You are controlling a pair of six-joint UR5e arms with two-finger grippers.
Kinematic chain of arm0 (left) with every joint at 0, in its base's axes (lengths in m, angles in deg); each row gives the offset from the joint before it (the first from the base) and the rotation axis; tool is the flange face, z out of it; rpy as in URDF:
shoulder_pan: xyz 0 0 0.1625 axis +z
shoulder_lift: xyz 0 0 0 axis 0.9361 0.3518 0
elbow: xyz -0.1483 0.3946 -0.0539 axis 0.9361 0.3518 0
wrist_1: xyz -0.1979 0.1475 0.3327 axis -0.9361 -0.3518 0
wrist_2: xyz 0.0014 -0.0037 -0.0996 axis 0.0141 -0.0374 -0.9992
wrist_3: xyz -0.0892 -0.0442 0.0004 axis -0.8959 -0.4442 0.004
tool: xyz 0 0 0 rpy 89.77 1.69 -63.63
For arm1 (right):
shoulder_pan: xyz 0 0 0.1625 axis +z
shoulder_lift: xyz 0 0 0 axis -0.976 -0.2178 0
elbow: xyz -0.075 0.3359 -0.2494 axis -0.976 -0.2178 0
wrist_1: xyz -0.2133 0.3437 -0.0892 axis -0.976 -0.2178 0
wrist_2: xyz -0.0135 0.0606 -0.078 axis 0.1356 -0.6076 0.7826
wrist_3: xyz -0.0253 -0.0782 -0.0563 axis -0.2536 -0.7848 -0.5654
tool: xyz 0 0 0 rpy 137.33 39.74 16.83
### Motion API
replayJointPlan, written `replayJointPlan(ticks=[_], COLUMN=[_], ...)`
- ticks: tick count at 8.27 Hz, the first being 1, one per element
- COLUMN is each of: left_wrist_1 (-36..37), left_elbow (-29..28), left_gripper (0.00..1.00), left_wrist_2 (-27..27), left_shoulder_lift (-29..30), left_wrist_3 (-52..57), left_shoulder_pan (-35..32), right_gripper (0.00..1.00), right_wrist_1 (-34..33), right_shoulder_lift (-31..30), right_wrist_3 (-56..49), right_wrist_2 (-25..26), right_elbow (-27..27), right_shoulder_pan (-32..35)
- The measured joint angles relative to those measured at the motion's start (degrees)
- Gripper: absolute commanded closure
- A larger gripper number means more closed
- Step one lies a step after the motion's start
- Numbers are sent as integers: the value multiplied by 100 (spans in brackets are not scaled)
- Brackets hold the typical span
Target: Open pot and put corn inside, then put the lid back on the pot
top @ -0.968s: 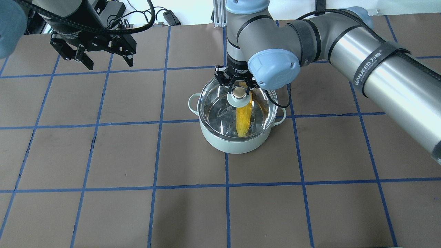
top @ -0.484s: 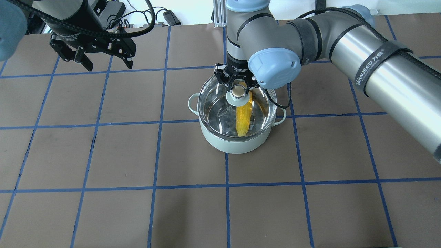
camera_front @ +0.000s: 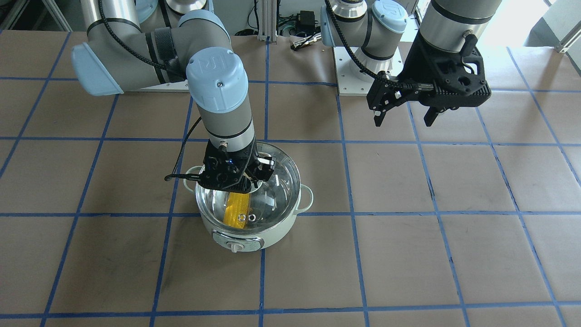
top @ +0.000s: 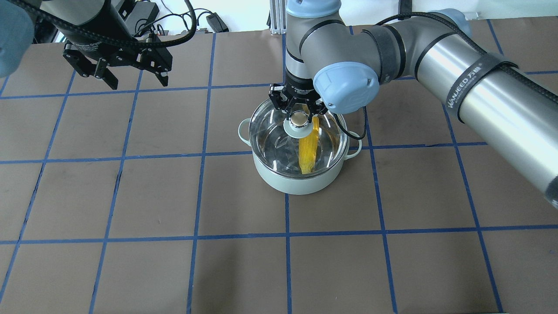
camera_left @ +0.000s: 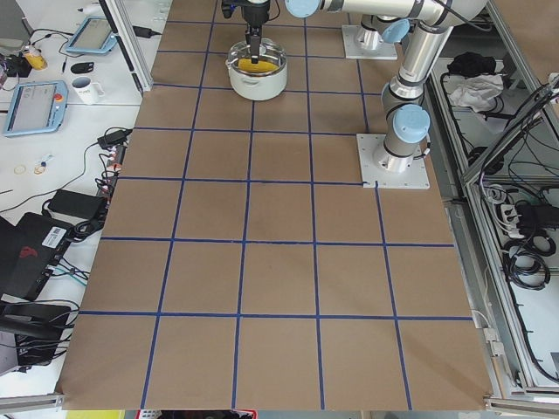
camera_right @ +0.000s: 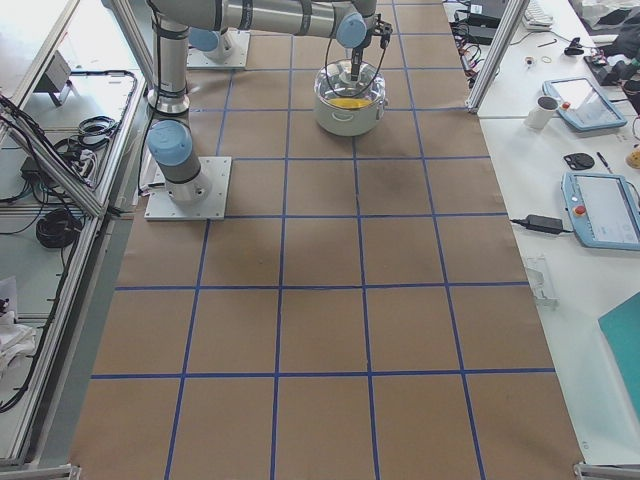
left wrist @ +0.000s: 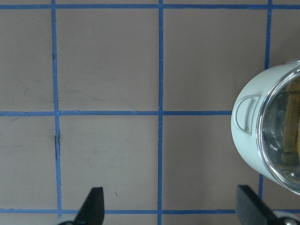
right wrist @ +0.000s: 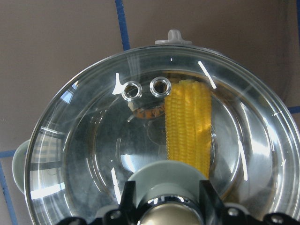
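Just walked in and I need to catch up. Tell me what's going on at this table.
The right gripper is closed on the knob of the glass lid, holding it over the mint-green pot; whether it is fully seated is hard to tell. The corn lies inside the pot, visible through the glass. The left gripper hangs open above the table, away from the pot, holding nothing.

Counted one pot [top: 296, 185], one corn [top: 307, 152], one lid [top: 272, 139]. On lid I saw one ball knob [top: 299, 118], two vent rings [right wrist: 132, 90]. Pot showed two loop handles [left wrist: 245, 115], one control knob [camera_front: 234, 246]. I tallied two arms [top: 479, 96], two base plates [camera_left: 393, 175], two grippers: left gripper [top: 138, 83], right gripper [top: 299, 114]. Side bench [camera_left: 52, 157] held one mug [camera_left: 87, 88], two tablets [camera_left: 35, 106].
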Motion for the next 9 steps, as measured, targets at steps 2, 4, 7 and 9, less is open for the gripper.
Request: replayJointPlan(ticks=[2,4,7,9], left_wrist_1=[-15,-26,-4,3], left_elbow=[-27,-21,-49,-54], left_gripper=[0,0,0,0], left_wrist_2=[9,22,29,29], left_shoulder_lift=[-17,-17,-18,-40], left_wrist_3=[16,14,1,-6], left_shoulder_pan=[0,0,0,0], right_gripper=[86,86,86,86], right_wrist_1=[0,-20,-57,-61], right_shoulder_lift=[9,13,20,21], right_wrist_3=[-122,-239,-443,-486], right_wrist_2=[15,53,123,169], right_elbow=[-1,-3,-3,0], right_shoulder_pan=[0,0,0,0])
